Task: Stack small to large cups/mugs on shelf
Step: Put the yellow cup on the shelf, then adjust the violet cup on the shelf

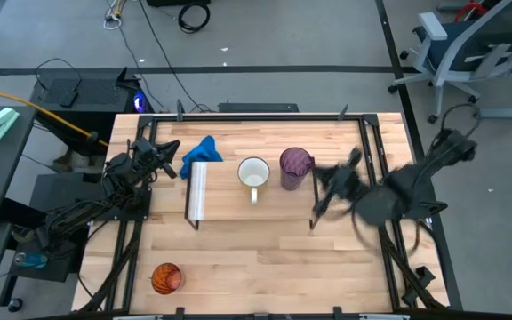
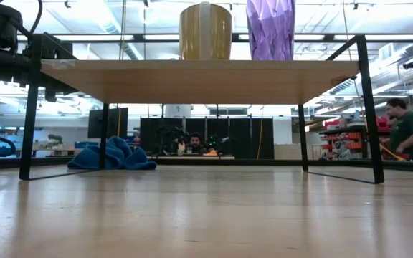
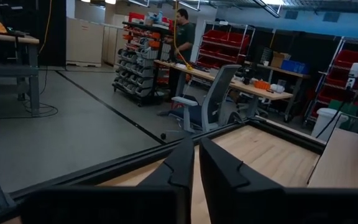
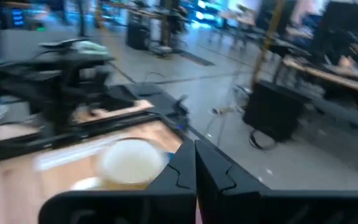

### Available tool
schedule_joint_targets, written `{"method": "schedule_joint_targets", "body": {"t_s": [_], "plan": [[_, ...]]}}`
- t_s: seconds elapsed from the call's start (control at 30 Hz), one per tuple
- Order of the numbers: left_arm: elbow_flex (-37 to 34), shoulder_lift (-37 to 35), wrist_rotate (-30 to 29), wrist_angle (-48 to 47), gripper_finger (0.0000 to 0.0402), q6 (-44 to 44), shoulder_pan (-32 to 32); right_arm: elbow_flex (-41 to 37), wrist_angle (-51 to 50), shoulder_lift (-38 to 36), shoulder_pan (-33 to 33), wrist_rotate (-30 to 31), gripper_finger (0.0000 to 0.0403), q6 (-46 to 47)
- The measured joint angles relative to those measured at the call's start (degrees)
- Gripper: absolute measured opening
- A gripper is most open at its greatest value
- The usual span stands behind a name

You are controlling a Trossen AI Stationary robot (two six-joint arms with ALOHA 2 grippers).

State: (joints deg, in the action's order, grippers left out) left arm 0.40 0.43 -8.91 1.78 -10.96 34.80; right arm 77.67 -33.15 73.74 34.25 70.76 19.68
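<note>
The shelf [image 1: 229,200], a light-wood board on thin black legs, stands across the table's far half. On it stand the white handled mug [image 1: 253,173] and, to its right, the purple tumbler [image 1: 295,167]; the low view shows both bases on the board [image 2: 199,79]. The small orange cup [image 1: 166,278] stands alone on the table near the front left corner. My right gripper [image 1: 323,191] is shut, holds nothing, and hangs blurred in the air just past the shelf's right end. My left gripper [image 1: 174,167] waits level at the far left, shut, with nothing between its fingers [image 3: 182,171].
A blue cloth [image 1: 201,153] lies crumpled on the table at the shelf's far left end. Black frame rails [image 1: 363,151] run along the table's sides. Bare tabletop [image 1: 274,267] stretches in front of the shelf. People [image 2: 406,129] are in the room beyond.
</note>
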Motion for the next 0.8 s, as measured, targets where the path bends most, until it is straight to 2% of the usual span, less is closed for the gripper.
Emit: {"method": "schedule_joint_targets", "body": {"t_s": [0.13, 0.3, 0.53, 0.63, 0.8], "plan": [[0.00, 0.00, 0.00, 0.02, 0.0031, 0.00, -0.01, -0.03, -13.75, -7.64, -4.74, -0.92, 0.0000, 8.85], [-0.02, 0.00, -0.02, 0.06, 0.0036, 0.22, 0.01, -1.96, -18.79, -12.17, -15.51, -6.72, 0.0000, 12.10], [-0.02, 0.00, -0.02, 0.11, 0.0028, 1.14, 0.01, -2.11, -18.67, -9.92, -35.62, -20.53, 0.0000, 7.89], [-0.02, 0.00, -0.02, 0.11, 0.0025, 1.17, 0.00, -2.16, -18.05, -8.64, -42.55, -23.43, 0.0000, 7.27], [-0.02, 0.00, -0.02, 0.11, 0.0031, 1.62, 0.01, -2.14, -15.03, -4.67, -50.96, -33.00, 0.0000, 4.58]]}}
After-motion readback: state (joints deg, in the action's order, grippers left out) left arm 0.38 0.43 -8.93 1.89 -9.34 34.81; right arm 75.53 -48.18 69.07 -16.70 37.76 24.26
